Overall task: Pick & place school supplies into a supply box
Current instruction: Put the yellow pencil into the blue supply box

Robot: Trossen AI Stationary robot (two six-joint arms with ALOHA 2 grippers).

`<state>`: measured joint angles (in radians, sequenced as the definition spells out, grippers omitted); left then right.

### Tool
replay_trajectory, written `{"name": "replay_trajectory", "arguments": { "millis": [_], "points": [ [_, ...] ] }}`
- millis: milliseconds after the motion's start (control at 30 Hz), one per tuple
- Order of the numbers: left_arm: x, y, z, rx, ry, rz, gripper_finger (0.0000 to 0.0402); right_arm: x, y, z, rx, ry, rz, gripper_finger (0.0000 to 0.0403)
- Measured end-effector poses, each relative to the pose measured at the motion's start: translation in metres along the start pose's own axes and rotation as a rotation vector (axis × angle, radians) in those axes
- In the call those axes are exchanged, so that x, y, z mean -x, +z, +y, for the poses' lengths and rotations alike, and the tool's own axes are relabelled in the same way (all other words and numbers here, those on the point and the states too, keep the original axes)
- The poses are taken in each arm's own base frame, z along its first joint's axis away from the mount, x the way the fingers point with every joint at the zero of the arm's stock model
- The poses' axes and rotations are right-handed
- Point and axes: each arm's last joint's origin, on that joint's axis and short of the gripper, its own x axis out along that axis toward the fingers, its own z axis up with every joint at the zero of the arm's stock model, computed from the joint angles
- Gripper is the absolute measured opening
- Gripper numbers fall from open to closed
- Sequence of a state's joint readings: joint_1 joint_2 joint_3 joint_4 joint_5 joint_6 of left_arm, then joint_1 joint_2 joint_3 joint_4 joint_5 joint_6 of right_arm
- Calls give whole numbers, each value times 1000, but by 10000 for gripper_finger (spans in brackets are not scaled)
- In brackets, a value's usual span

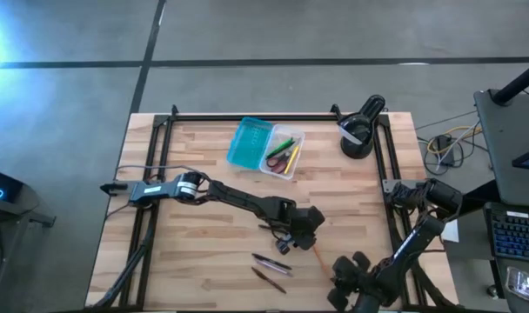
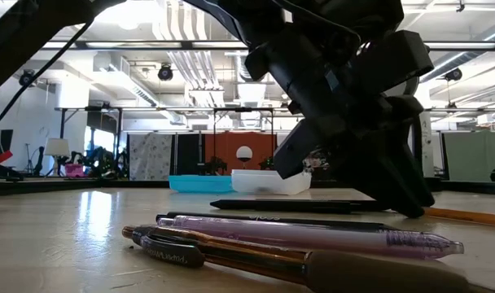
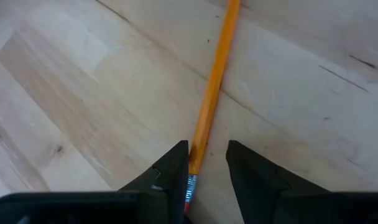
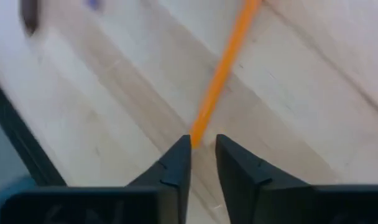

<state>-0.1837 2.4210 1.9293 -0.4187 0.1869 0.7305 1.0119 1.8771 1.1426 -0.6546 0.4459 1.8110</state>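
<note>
An orange pencil lies flat on the wooden table near its front edge. My left gripper hangs low over the pencil's far end, open. In the left wrist view its fingers stand either side of the pencil's metal-banded end. My right gripper sits at the pencil's near end, open by a narrow gap. In the right wrist view the pencil reaches in between its fingertips. The supply box rests open at the far middle, with scissors, a green marker and pencils in its clear half. My left gripper comes down from above with its fingers astride the pencil's banded end. That end lies close against the inner side of one finger; I cannot tell whether they touch. The pencil lies flat on the table.
Three pens lie near the front edge, left of the pencil, and a thin dark pen lies beside my left gripper. A black round device stands at the far right corner. Black rails run along the table's sides.
</note>
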Motion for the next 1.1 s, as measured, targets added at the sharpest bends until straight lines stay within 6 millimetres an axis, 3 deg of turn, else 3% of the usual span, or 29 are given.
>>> {"name": "replay_trajectory", "arguments": {
  "millis": [200,367,767,933,1100],
  "points": [
    [0,1,0,8,-3,1,100,27,-5,-7,-437,85,11,27],
    [2,2,1,21,-3,1,100,40,-5,7,-538,221,158,15],
    [3,2,-2,78,-38,37,100,-1,1,1,-557,115,88,13],
    [5,4,-5,98,-51,56,100,-4,-1,0,-540,72,100,13],
    [9,10,-8,166,-79,92,100,6,2,0,-504,5,70,13]
  ]
}}
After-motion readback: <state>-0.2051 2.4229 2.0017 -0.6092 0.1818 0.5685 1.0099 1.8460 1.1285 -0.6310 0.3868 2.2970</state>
